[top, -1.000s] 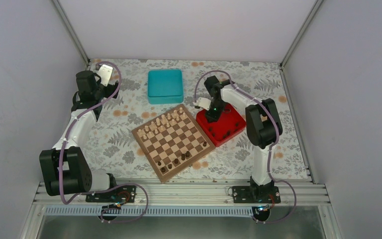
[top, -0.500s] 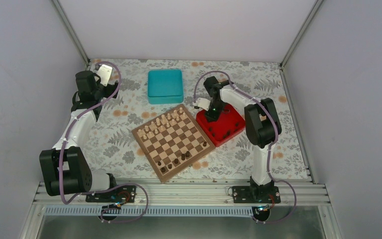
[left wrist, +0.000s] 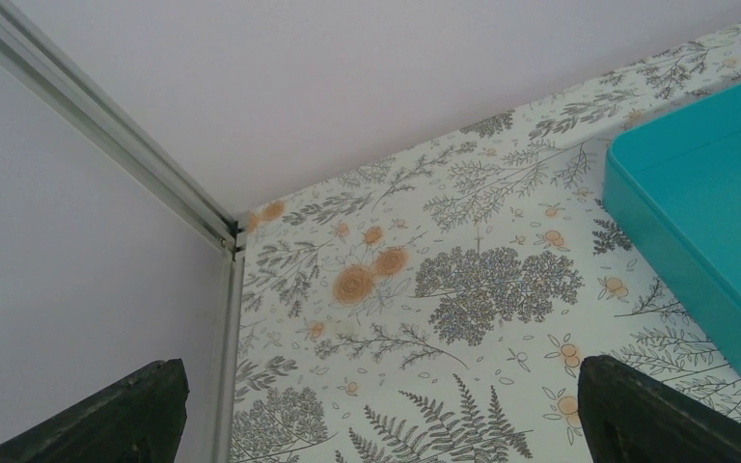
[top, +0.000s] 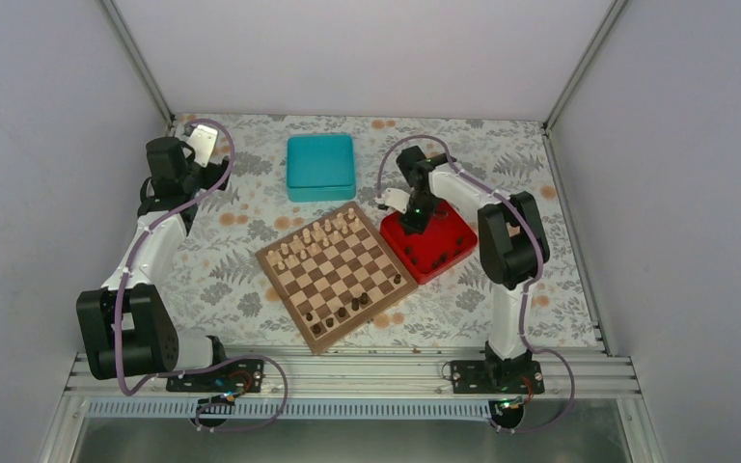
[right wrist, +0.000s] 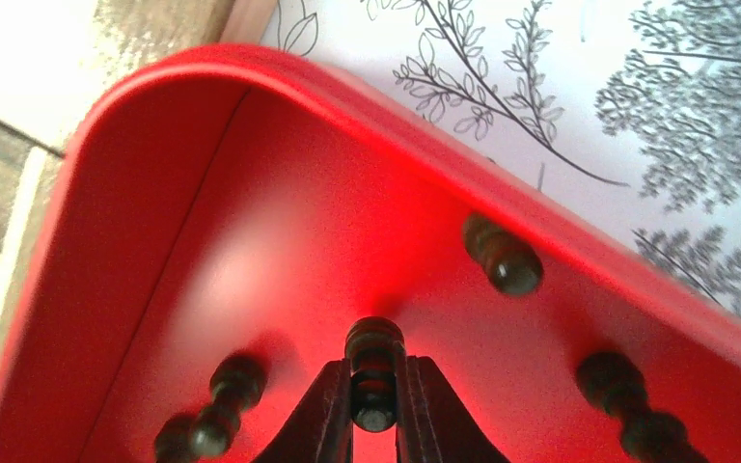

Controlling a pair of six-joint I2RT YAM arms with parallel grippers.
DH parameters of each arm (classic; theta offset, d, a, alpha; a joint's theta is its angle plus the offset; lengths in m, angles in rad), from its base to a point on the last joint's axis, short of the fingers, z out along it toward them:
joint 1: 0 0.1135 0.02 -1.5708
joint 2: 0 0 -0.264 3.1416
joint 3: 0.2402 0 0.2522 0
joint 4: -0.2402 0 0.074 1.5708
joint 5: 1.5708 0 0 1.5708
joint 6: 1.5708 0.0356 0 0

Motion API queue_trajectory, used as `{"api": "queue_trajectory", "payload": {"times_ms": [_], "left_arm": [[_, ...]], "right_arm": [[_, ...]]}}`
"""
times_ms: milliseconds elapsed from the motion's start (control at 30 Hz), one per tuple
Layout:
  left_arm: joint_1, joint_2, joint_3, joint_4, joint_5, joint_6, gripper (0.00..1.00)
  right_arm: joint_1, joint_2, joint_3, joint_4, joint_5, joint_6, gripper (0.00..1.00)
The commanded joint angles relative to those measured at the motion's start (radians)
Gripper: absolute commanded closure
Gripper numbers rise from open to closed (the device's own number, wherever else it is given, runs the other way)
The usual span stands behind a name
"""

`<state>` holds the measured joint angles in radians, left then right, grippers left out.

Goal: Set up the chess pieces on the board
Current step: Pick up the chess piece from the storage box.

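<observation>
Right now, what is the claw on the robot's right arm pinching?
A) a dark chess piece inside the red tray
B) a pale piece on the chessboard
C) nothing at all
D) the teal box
A: in the right wrist view, the right gripper has one finger pressed against each side of a dark chess piece in the red tray.

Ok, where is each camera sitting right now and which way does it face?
Top external: above, behind the bases, looking down on checkered wooden chessboard, red square tray, teal square box; both arms show.
Left wrist: faces the far-left corner; open left gripper at bottom.
Right wrist: low in the tray; right gripper shut on a dark brown wooden chess piece.
Shared: top and left wrist see the box.
</observation>
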<state>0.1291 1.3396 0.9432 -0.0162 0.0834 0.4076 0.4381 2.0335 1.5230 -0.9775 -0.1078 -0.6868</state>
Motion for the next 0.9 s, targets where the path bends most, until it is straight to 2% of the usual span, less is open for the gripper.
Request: {"api": "queue_trajectory", "payload": {"times_ms": [0,167,367,633,867], "left_arm": [[0.006,0.001,-0.01,0.028,0.015,-0.003,0.0],[0.006,0.002,-0.005,0.025,0.018,-0.004,0.0],[0.006,-0.002,-0.005,0.023,0.014,-0.004,0.0],[0.005,-0.006,-0.003,0.02,0.009,-0.006,0.0],[0.006,-0.01,-0.004,0.02,0.007,-0.005,0.0]], "right_arm": [[0.01,-0.108,0.044,-0.066,0.027,0.01,0.94],[0.079,-0.173,0.122,-0.138,0.068,0.033,0.94],[0.285,-0.185,0.178,-0.185,0.104,0.077,0.93],[0.552,-0.127,0.167,-0.164,0.075,0.11,0.92],[0.679,-0.062,0.139,-0.14,0.032,0.102,0.92]]}}
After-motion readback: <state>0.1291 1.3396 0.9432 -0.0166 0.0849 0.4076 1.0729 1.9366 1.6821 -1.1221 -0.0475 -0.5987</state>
